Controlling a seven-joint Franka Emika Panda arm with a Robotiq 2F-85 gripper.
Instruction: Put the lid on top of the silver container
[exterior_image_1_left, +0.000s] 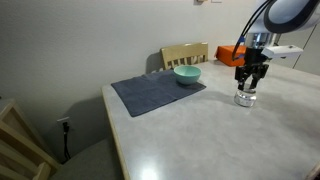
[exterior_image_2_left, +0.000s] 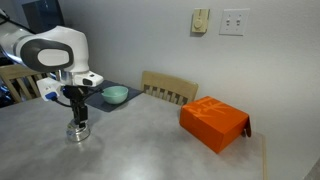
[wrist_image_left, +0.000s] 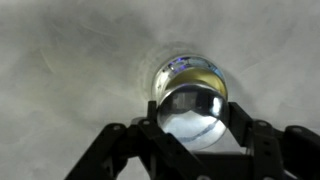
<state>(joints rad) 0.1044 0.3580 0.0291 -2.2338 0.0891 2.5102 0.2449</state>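
In the wrist view the round shiny lid (wrist_image_left: 192, 115) sits between my fingers, and my gripper (wrist_image_left: 192, 128) is shut on it. Just beyond the lid shows the rim of the silver container (wrist_image_left: 190, 70), directly below it on the pale table. In both exterior views my gripper (exterior_image_1_left: 246, 84) (exterior_image_2_left: 77, 113) points straight down over the small silver container (exterior_image_1_left: 245, 99) (exterior_image_2_left: 78, 132). Whether the lid touches the container's rim I cannot tell.
A teal bowl (exterior_image_1_left: 187, 74) (exterior_image_2_left: 115, 94) stands on a dark grey mat (exterior_image_1_left: 150, 95). An orange box (exterior_image_2_left: 213, 122) (exterior_image_1_left: 232, 54) lies on the table (exterior_image_1_left: 200, 135) past the container. A wooden chair (exterior_image_1_left: 185, 54) (exterior_image_2_left: 170, 88) stands at the table's far edge.
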